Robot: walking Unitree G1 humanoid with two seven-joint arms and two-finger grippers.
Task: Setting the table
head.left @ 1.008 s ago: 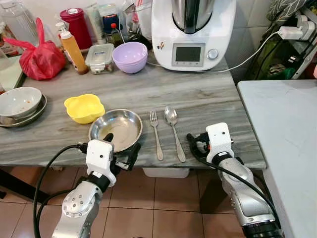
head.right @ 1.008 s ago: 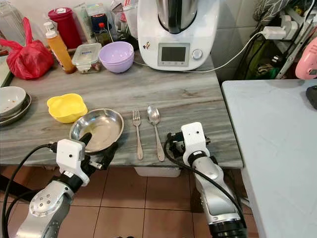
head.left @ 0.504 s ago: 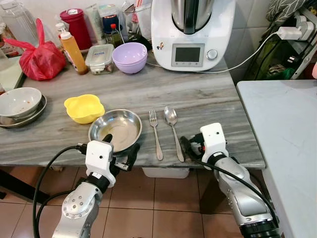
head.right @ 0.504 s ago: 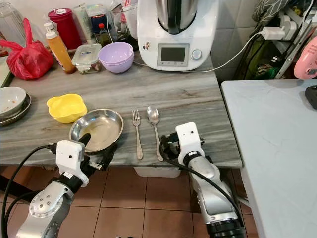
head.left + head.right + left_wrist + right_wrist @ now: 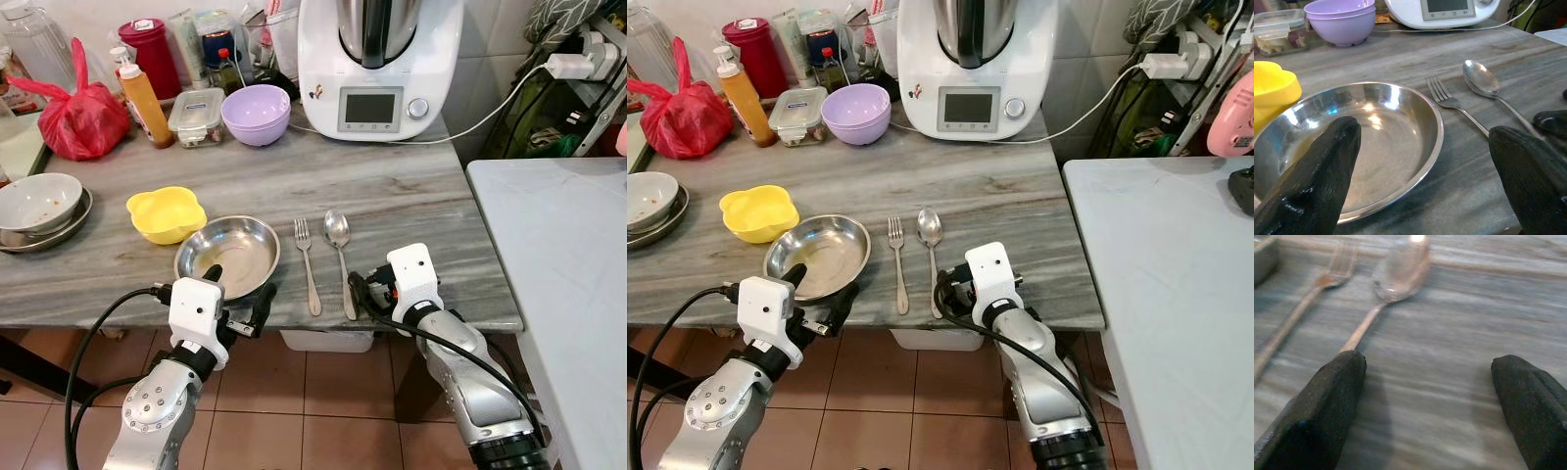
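A steel plate (image 5: 228, 257) lies near the front edge of the grey table (image 5: 411, 196), with a fork (image 5: 308, 264) and a spoon (image 5: 341, 255) side by side to its right. My left gripper (image 5: 238, 290) is open at the table's edge, one finger (image 5: 1317, 176) over the plate's near rim and the other beside it. My right gripper (image 5: 370, 294) is open and low over the table at the spoon's handle end. In the right wrist view one finger (image 5: 1327, 406) covers the tip of the spoon handle (image 5: 1359, 330). A yellow bowl (image 5: 167, 213) sits left of the plate.
A white kitchen machine (image 5: 380, 64) stands at the back with its cable trailing right. Purple bowls (image 5: 256, 113), a lidded container (image 5: 197, 115), an orange bottle (image 5: 144, 98) and a red bag (image 5: 83, 113) line the back left. Used dishes (image 5: 39, 206) are stacked far left. A white counter (image 5: 568, 255) adjoins on the right.
My right gripper has slid left along the table's front edge to the spoon's handle, and the handle end has swung slightly left. The left arm has not moved.
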